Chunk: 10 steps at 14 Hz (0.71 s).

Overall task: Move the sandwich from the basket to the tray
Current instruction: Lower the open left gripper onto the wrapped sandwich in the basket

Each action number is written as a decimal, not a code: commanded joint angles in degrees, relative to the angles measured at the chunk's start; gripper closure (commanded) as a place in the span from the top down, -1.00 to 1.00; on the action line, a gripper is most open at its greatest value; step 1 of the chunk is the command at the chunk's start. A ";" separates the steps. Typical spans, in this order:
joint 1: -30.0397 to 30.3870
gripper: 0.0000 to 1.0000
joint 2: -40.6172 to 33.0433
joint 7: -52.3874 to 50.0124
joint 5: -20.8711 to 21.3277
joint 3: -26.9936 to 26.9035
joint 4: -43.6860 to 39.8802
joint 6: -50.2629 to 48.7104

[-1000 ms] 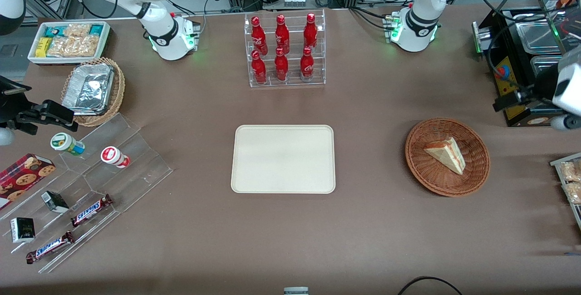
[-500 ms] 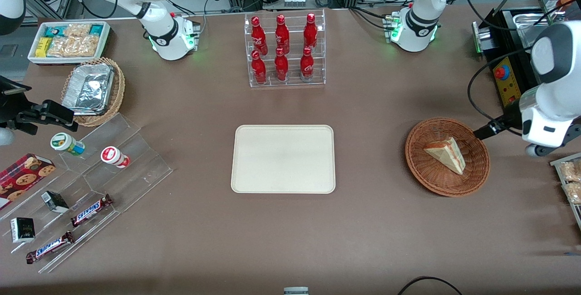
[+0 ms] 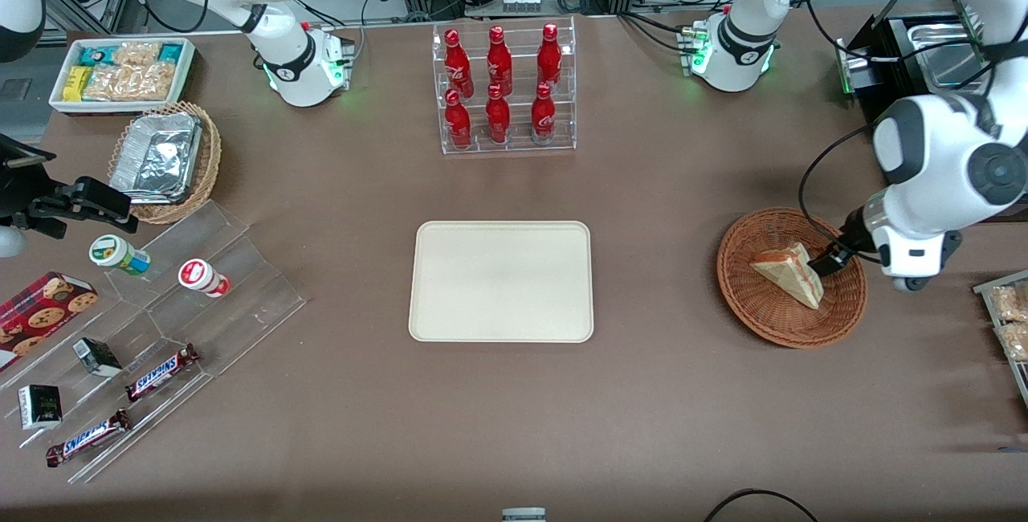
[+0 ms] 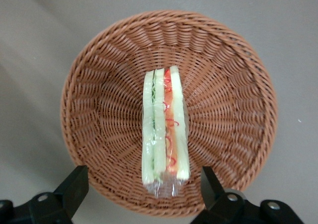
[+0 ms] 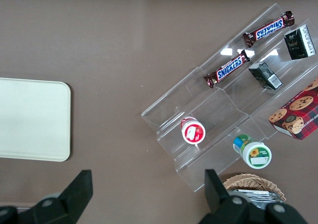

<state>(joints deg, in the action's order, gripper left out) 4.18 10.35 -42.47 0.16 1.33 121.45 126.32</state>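
The sandwich (image 3: 791,271), a pale wedge wrapped in clear film, lies in the reddish-brown wicker basket (image 3: 729,265) toward the working arm's end of the table. In the left wrist view its red and green layers face up (image 4: 164,129) inside the basket (image 4: 74,102). My left gripper (image 3: 831,261) hangs over the basket's rim beside the sandwich. It is open (image 4: 143,186), with its fingers still well above the sandwich and touching nothing. The cream tray (image 3: 502,281) lies bare at the table's middle.
A clear rack of red bottles (image 3: 504,88) stands farther from the camera than the tray. A black appliance (image 3: 903,116) and a snack tray (image 3: 1008,321) flank the basket. A foil-lined tan basket (image 3: 165,161), a snack bin (image 3: 120,72) and an acrylic stand (image 3: 161,329) sit toward the parked arm's end.
The left arm has swung in from the table's edge toward the basket, bringing the gripper down toward the sandwich. The sandwich, basket and tray have not moved.
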 commanded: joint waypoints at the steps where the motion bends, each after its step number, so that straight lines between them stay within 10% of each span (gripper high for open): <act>1: -0.05 1.00 1.95 -3.75 -0.42 0.34 0.97 4.18; 10: -1.10 0.99 7.23 -5.52 -0.42 0.34 4.85 15.45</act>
<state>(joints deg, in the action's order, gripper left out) 3.50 17.54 -46.88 0.10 1.67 125.53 140.14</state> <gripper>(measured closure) 0.000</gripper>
